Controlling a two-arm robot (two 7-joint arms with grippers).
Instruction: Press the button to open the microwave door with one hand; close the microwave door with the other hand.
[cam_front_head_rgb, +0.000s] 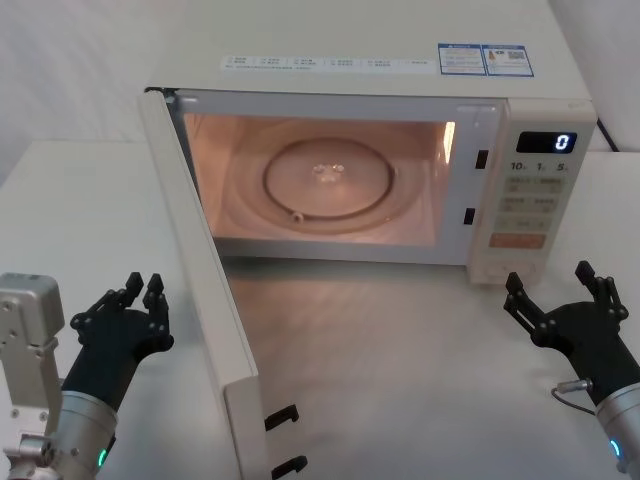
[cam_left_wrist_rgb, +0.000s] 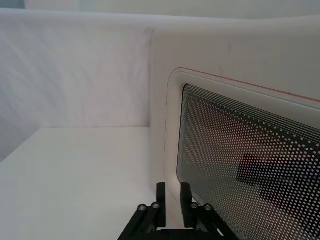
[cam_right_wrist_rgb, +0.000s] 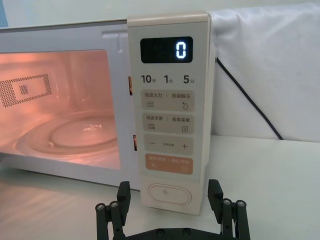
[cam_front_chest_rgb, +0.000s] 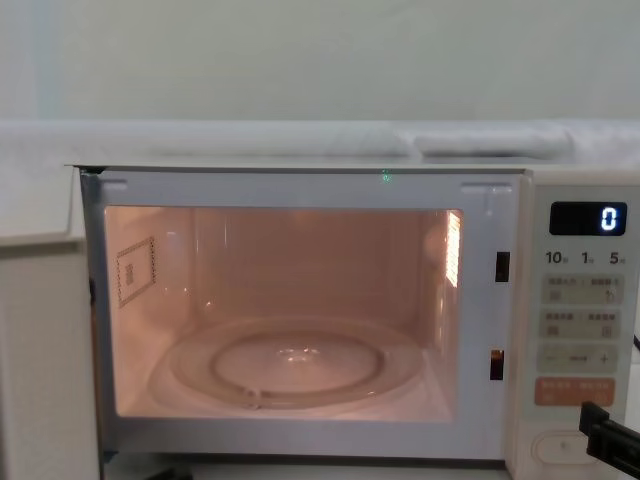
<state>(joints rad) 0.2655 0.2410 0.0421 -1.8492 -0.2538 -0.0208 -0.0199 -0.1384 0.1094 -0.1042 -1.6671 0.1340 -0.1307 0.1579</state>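
The microwave (cam_front_head_rgb: 400, 150) is standing on the white table (cam_front_head_rgb: 420, 350) with its cavity lit and the display showing "0". The microwave door (cam_front_head_rgb: 205, 290) is standing swung wide open, hinged at the left edge of the microwave and projecting toward the robot. The button (cam_right_wrist_rgb: 169, 194) is sitting at the bottom of the control panel, below the orange keys. The right gripper (cam_front_head_rgb: 562, 297) is hovering just in front of the button, fingers spread wide, not touching it. The left gripper (cam_front_head_rgb: 128, 305) is hovering beside the outer face of the door, fingers set close together, holding nothing.
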